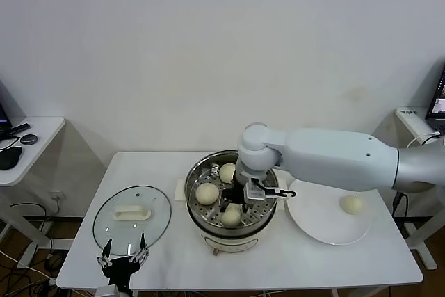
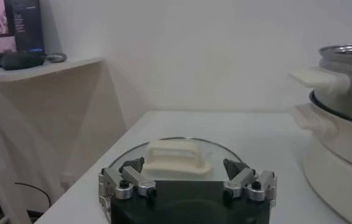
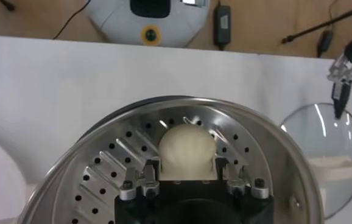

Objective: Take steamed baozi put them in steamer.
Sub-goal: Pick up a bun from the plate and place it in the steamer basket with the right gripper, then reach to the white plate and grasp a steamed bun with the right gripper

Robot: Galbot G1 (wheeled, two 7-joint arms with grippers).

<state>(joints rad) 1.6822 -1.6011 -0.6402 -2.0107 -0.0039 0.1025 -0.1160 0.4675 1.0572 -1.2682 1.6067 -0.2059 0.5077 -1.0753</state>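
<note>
At the table's near edge the left pincer hangs spread by the glass lid. Beyond, the right pincer pinches a baozi on the steamer's tray beside two others; a fourth lies on the plate.

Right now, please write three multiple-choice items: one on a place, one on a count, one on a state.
1. The glass lid lies: A on the side desk; B on the table, left of the steamer; C in a gripper.
2. Steamed baozi on the white plate: A one; B two; C four.
3. The left gripper is: A open, empty; B shut on the lid; C holding a baozi.
B: lid flat there. A: the others sit in the steamer, below the right gripper. A: fingers apart.
</note>
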